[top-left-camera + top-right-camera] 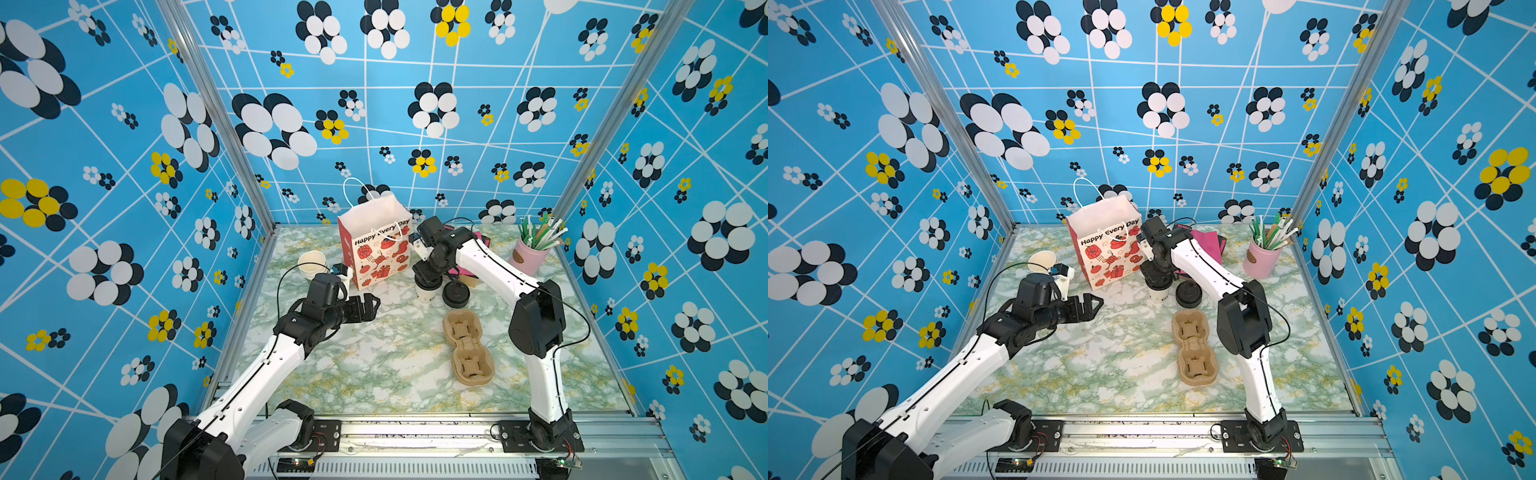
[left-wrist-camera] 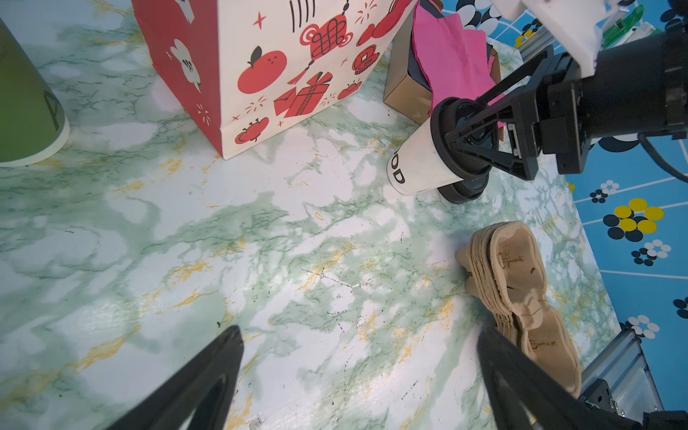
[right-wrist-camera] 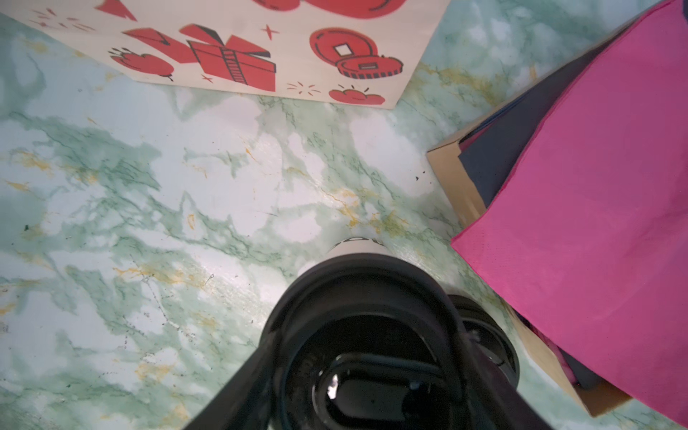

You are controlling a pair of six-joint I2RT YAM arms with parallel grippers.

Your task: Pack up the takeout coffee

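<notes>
The green-veined marble tabletop (image 1: 374, 365) lay under everything, and the tall white and red paper gift bag (image 1: 376, 249) stood open-topped at its far middle. Right of centre and nearer lay the stack of brown moulded-pulp cup carriers (image 1: 467, 347). Just right of the bag sat the brown cardboard box (image 3: 452, 175) of pink paper napkins (image 3: 595, 186), and the pink pot of straws (image 1: 528, 255) was in the far right corner. The stack of lidless cream paper cups (image 1: 311, 266) stood left of the bag. The small white paper takeout coffee with its black lid (image 1: 424, 296) stood upright on the table just right of the bag's near corner, with the loose stack of black plastic lids (image 1: 456, 293) close on its right. My right gripper (image 1: 428, 281) was directly above it, a jaw on either side of the lid; I could not tell if they pressed it. My left gripper (image 1: 374, 305) hung spread wide and empty, left of the cup.
</notes>
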